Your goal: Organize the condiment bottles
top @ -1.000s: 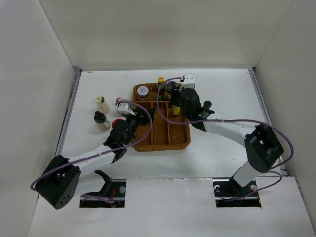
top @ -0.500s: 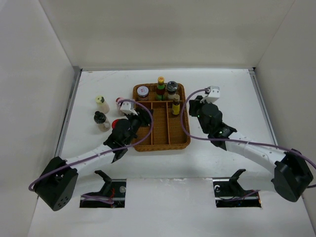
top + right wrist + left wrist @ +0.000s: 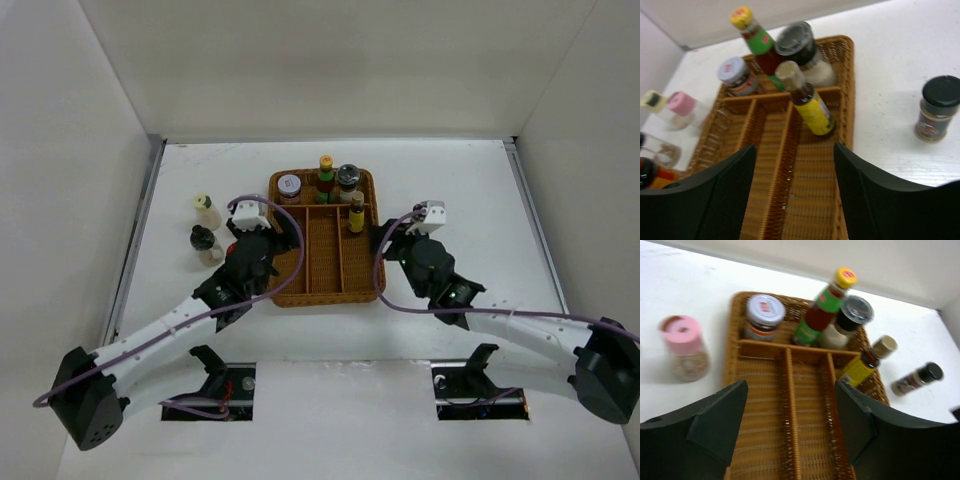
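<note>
In the brown wicker tray [image 3: 300, 292], the back row holds a white-capped jar [image 3: 289, 186], a yellow-capped sauce bottle [image 3: 326, 165] and a grey-capped jar [image 3: 348, 178]. A tan-capped bottle with a yellow label [image 3: 807, 102] leans in the right compartment. On the table to the left are a pink-capped jar [image 3: 685, 347], a cream-capped bottle [image 3: 206, 210], a black-capped bottle [image 3: 205, 243] and a red cap [image 3: 232, 246]. A black-capped spice jar [image 3: 937, 107] stands right of the tray. My left gripper [image 3: 791, 390] and right gripper [image 3: 795, 150] hang open and empty at the tray's left and right edges.
The tray [image 3: 790, 440] has three long front compartments, the left and middle ones bare. White walls close in the table on the left, back and right. Purple cables [image 3: 385, 290] loop off both wrists near the tray's edges.
My right gripper let go of the tan-capped bottle in the right compartment and drew back toward the tray's near right corner. The left gripper shifted slightly to the left.
</note>
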Controlling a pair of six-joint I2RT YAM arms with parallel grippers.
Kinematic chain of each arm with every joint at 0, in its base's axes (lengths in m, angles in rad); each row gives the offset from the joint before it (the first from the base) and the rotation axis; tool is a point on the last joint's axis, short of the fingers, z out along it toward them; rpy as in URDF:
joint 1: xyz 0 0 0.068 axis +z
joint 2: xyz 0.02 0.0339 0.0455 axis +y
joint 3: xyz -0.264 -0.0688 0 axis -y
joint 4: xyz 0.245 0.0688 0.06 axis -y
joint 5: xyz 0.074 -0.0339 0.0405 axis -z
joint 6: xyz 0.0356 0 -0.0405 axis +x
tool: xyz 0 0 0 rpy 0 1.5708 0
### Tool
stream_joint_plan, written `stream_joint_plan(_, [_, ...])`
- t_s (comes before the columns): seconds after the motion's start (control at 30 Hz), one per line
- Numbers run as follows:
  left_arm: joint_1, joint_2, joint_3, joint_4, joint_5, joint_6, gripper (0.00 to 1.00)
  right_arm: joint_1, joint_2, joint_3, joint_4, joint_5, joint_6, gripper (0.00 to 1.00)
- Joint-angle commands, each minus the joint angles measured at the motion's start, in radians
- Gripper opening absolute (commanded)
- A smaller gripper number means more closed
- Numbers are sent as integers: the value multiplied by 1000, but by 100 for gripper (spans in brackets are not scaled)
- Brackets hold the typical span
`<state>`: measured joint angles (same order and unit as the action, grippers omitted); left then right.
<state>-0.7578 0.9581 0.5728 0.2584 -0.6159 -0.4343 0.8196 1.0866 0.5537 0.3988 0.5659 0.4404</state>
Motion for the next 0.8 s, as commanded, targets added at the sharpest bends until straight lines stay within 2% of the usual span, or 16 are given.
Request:
stream_joint_plan(0.0, [-13, -88, 68, -262, -218, 13, 71, 35, -59, -8, 98, 22, -6, 70])
stream_joint_plan(0.13, [-7, -136, 101, -531, -239, -145, 73, 37, -59, -23, 95, 11, 3, 71])
stream_joint_plan(0.27, [31, -93, 156, -709, -177, -213, 76, 37, -50, -26, 103, 43, -9, 72])
stream_joint_plan(0.43, [65, -53, 164, -763, -151, -234, 79, 48, -31, -21, 103, 37, -16, 75])
stream_joint_plan(0.77, [145, -38, 119, -765, -131, -239, 78, 51, -4, -11, 104, 32, -25, 78])
